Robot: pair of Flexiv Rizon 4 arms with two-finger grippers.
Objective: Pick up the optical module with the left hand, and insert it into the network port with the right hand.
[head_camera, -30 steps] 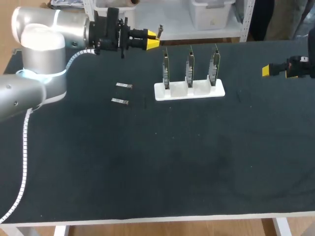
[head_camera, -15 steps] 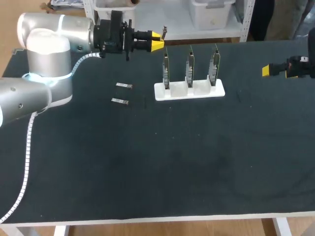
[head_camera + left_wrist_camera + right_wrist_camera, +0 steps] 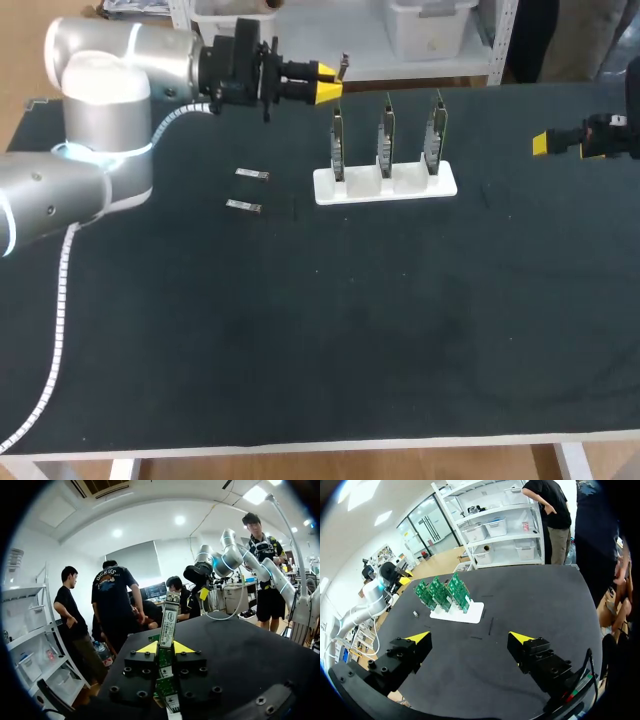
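The left tool (image 3: pixel 322 92) clamped one optical module (image 3: pixel 169 622); two other modules (image 3: pixel 252 175) (image 3: pixel 243 206) lay on the tabletop (image 3: pixel 300 330) near three circuit boards (image 3: pixel 386 135), the right tool's (image 3: pixel 470 638) fingers apart.

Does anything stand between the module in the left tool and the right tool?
Yes, the network cards. Past the optical module in the left tool, the left wrist view shows green circuit boards and bare table up to the right arm. The network cards appear between it and the right tool in the head and right wrist views.
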